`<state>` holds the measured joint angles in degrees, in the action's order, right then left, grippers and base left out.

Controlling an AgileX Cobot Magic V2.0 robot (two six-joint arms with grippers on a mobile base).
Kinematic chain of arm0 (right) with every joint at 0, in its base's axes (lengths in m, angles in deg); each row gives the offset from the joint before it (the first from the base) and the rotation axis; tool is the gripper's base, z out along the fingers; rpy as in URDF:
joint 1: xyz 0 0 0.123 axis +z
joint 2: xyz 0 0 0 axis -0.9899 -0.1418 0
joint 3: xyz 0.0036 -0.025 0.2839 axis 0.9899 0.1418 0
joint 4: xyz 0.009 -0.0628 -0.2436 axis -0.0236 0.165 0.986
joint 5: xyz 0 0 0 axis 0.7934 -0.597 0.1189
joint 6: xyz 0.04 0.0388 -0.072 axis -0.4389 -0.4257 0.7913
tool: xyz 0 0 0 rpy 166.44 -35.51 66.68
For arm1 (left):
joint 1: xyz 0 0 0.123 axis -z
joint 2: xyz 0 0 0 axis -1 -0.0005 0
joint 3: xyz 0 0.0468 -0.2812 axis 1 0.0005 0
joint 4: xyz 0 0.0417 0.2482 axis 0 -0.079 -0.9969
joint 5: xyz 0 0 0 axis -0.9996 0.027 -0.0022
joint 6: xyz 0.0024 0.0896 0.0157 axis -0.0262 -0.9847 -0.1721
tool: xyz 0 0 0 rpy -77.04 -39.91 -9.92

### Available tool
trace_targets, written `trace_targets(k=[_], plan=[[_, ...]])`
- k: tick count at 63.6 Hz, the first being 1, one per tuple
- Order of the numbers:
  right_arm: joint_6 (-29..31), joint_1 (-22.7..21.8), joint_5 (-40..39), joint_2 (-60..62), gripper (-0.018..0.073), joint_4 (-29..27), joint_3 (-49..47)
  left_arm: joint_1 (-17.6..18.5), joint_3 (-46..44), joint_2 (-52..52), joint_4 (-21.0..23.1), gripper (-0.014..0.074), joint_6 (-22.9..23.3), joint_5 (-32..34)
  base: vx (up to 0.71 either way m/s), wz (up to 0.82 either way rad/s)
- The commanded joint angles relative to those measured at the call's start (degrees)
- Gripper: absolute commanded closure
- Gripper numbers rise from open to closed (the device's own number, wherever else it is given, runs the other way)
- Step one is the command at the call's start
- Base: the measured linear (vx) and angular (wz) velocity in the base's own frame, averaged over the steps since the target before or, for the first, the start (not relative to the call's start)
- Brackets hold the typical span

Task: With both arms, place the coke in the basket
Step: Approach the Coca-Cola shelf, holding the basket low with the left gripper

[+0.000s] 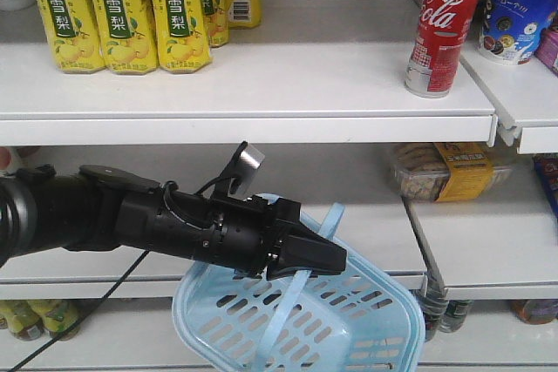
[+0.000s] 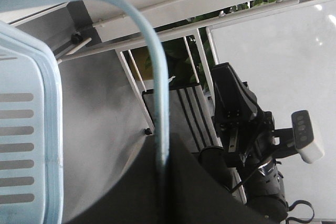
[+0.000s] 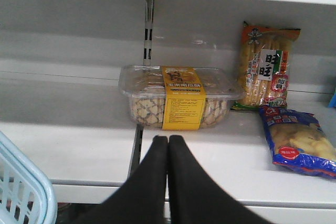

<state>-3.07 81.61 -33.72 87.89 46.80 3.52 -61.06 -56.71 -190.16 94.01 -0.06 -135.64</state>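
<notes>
The coke (image 1: 440, 28), a slim red metal container with white script and a silver base, stands upright at the right end of the smooth white upper shelf (image 1: 261, 84), well apart from the basket (image 1: 253, 320). That light blue plastic basket, a rounded rectangle with slotted walls, hangs tilted below from its thin curved handle (image 1: 335, 217), which the matte black left gripper (image 1: 331, 259) clamps. The right gripper (image 3: 168, 141) has its tapered black fingers pressed together with nothing between them, in front of a clear plastic biscuit box (image 3: 176, 98).

Coke (image 1: 443, 23) red w/ white script; basket (image 1: 253, 337) lt blue, slotted; L arm (image 1: 131, 215) black.
</notes>
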Motion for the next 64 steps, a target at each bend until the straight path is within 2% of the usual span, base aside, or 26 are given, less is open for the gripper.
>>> trace_targets(k=[1,64], plan=[[0.53,-0.21,-4.02,0.76,0.0569,0.22,0.44,0.17,-1.31,2.86,6.54,0.0602,-0.32,-3.56,0.03,0.0],[0.53,-0.21,-4.02,0.76,0.0569,0.22,0.44,0.17,-1.31,2.86,6.54,0.0602,-0.32,-3.56,0.03,0.0]])
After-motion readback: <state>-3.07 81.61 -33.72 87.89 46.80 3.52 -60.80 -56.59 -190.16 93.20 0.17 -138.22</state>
